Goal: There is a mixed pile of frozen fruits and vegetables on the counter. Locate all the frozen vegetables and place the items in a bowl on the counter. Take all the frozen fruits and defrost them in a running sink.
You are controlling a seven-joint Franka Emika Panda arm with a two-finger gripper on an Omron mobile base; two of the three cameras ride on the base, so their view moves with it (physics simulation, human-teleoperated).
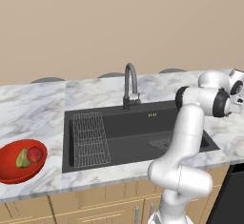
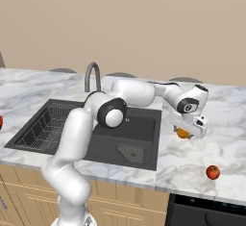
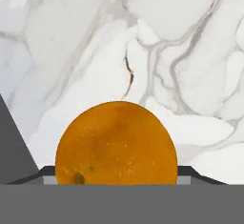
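Observation:
The orange ball [image 3: 116, 144] is held up above the white marble counter [image 3: 167, 51], right of the sink [image 2: 139, 138]. My gripper [image 2: 185, 131] reaches down over this ball [image 2: 182, 133], and in the hand view its fingers press both sides of the fruit, shut on it. A small red ball [image 2: 213, 172] lies near the counter's front edge, to the right of the gripper. Far left, the red bowl [image 1: 9, 170] holds the green wedge [image 1: 22, 159] and the pinkish-red ball [image 1: 35, 154].
The dark basin [image 1: 138, 127] has a wire rack [image 1: 90, 139] on its left side and a grey gooseneck tap [image 1: 130, 82] behind it. No water shows at the spout. My own arm stretches across the sink's right half.

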